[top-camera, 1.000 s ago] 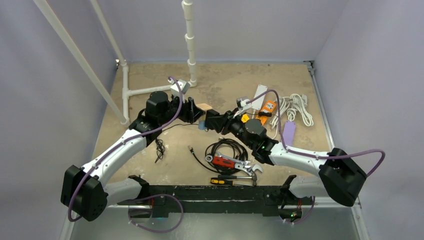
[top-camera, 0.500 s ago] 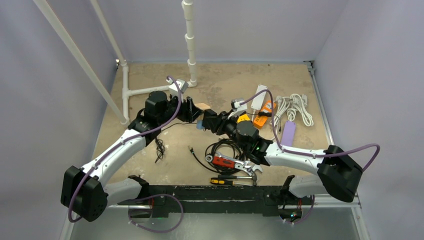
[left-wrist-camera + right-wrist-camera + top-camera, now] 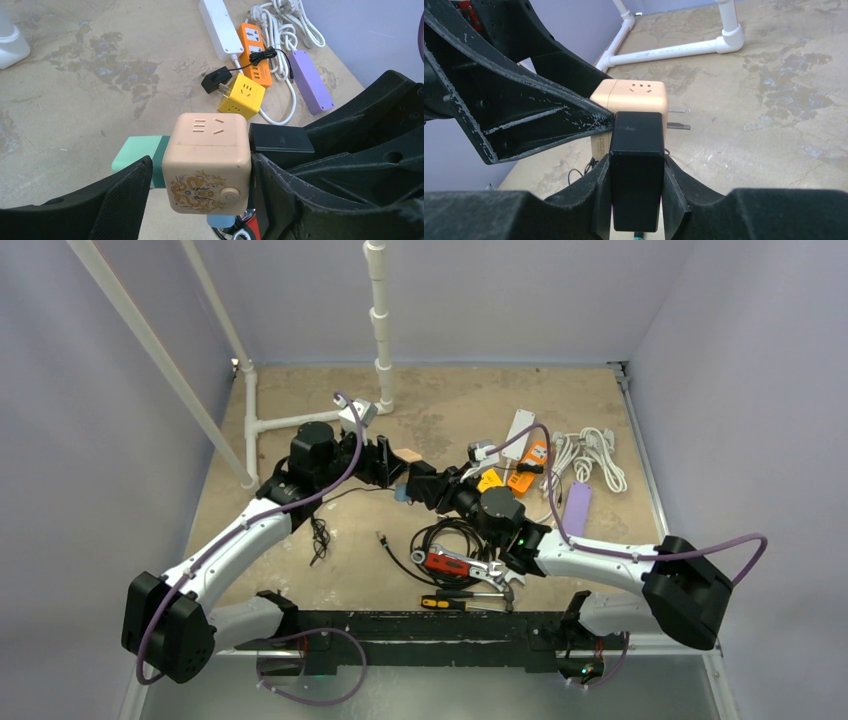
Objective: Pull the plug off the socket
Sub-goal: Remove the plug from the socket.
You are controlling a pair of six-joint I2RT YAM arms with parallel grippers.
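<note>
Right arm's barely moved since a second ago, and the left gripper's jaws have widened.

- Near edge of bench [image 3: 330, 570]: screwdrivers [image 3: 448, 602], red wrench [image 3: 465, 566], black cable coil [image 3: 447, 532].
- Past those, both grippers meet mid-bench, raised off the surface.
- Right gripper [image 3: 636, 170] is clamped on the black plug [image 3: 636, 145], a pad on each side.
- Plug butts flush against the socket [image 3: 210, 135], a beige cube. No gap visible between them.
- Left gripper [image 3: 202, 162] straddles the socket with jaws apart: clearance on one side, other pad right at the cube face, contact unclear.
- Teal block [image 3: 135, 152] pokes out behind the socket.
- Farther back: yellow cube [image 3: 242, 92], then orange strip [image 3: 255, 47], white strip [image 3: 220, 25] and purple strip [image 3: 310, 80].
- Pipe frame [image 3: 674, 47] is at the far left.
</note>
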